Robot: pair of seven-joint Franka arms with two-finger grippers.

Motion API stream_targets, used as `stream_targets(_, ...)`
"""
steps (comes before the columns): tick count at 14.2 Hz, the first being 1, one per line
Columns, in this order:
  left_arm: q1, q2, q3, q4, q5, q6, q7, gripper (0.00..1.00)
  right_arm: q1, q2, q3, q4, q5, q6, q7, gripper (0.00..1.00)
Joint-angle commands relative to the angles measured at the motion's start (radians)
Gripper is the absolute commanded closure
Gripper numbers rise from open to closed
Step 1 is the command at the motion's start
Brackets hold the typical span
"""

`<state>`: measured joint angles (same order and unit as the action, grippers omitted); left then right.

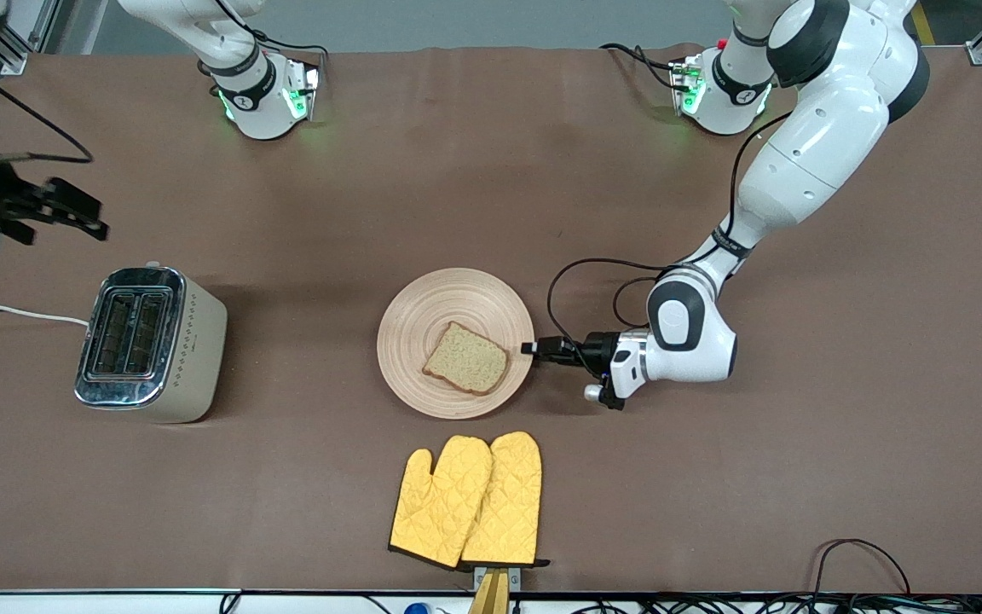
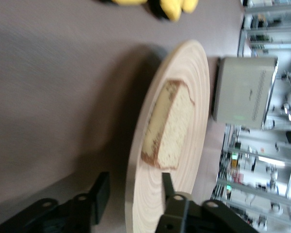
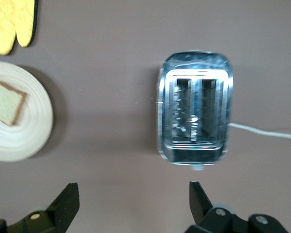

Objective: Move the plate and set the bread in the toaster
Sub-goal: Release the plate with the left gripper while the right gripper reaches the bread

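Observation:
The round wooden plate [image 1: 423,320] lies mid-table with the bread [image 1: 465,358] flat on it. My left gripper [image 1: 532,348] is low at the plate's edge on the left arm's side, open. In the left wrist view its fingers [image 2: 101,193] straddle the plate's rim [image 2: 136,194], one under it and one over it, with a gap to the rim; the bread [image 2: 169,126] lies just ahead. The cream toaster [image 1: 150,341] stands toward the right arm's end, slots up. My right gripper [image 1: 86,217] hangs open and empty above the table beside the toaster [image 3: 194,114].
A pair of yellow oven mitts [image 1: 470,499] lies nearer the front camera than the plate. The toaster's white cord [image 1: 14,313] runs off the right arm's end of the table. The right wrist view also shows the plate [image 3: 34,136], bread [image 3: 7,102] and mitts [image 3: 9,24].

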<state>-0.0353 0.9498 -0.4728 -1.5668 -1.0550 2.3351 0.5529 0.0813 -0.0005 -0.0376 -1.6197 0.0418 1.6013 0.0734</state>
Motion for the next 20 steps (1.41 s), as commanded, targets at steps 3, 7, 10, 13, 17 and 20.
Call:
stream_targets(3,0.07,-0.127,0.054,-0.021,0.084,0.007,-0.158,0.0,0.181,0.08,-0.004,-0.047,0.09,0.119,0.378,0.0)
stream_targets(7,0.135,-0.193,0.051,0.011,0.193,-0.028,-0.374,0.0,0.354,0.227,-0.004,-0.071,0.096,0.351,0.67,0.0)
stream_targets(10,0.169,-0.288,0.054,0.008,0.35,-0.063,-0.578,0.0,0.419,0.356,-0.002,-0.066,0.101,0.533,0.784,0.0)
stream_targets(13,0.199,-0.413,0.051,-0.016,0.626,-0.201,-0.703,0.0,0.468,0.479,-0.002,-0.068,0.101,0.721,0.879,0.0)
stream_targets(17,0.244,-0.61,0.052,-0.062,0.8,-0.42,-0.8,0.0,0.495,0.591,-0.001,-0.074,0.121,0.827,0.891,0.03)
stream_targets(20,0.249,-0.707,0.051,-0.053,0.936,-0.514,-0.809,0.0,0.529,0.639,-0.001,-0.077,0.147,0.887,0.895,0.05)
